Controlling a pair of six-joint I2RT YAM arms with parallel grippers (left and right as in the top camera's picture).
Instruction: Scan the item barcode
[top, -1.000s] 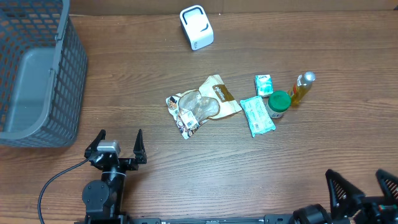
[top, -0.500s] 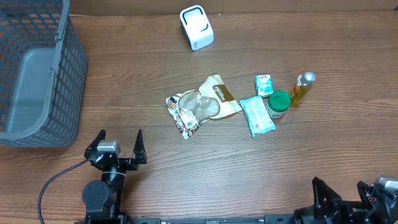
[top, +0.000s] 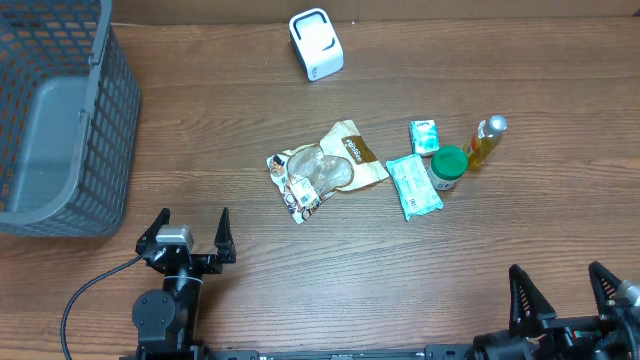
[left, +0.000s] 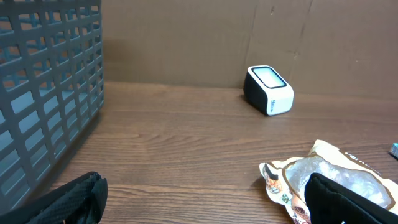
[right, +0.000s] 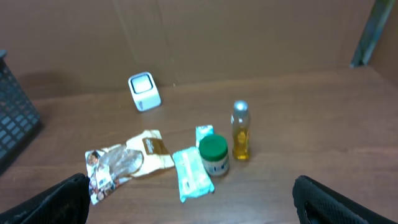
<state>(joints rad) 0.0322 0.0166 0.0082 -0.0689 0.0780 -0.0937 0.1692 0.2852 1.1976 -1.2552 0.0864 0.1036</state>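
table (top: 330, 270): brown wood grain
basket (top: 116, 120): grey grid
scanner (top: 316, 44): white, dark side
snack bag (top: 325, 170): clear, brown print
wipes pack (top: 413, 186): mint green
jar lid (top: 449, 160): green
bottle (top: 486, 143): amber

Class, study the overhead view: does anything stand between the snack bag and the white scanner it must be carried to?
Nothing visible does. Only bare table lies between the snack bag and the white scanner. The teal packet, green-lidded jar, small box and bottle sit to the bag's right, off that line.
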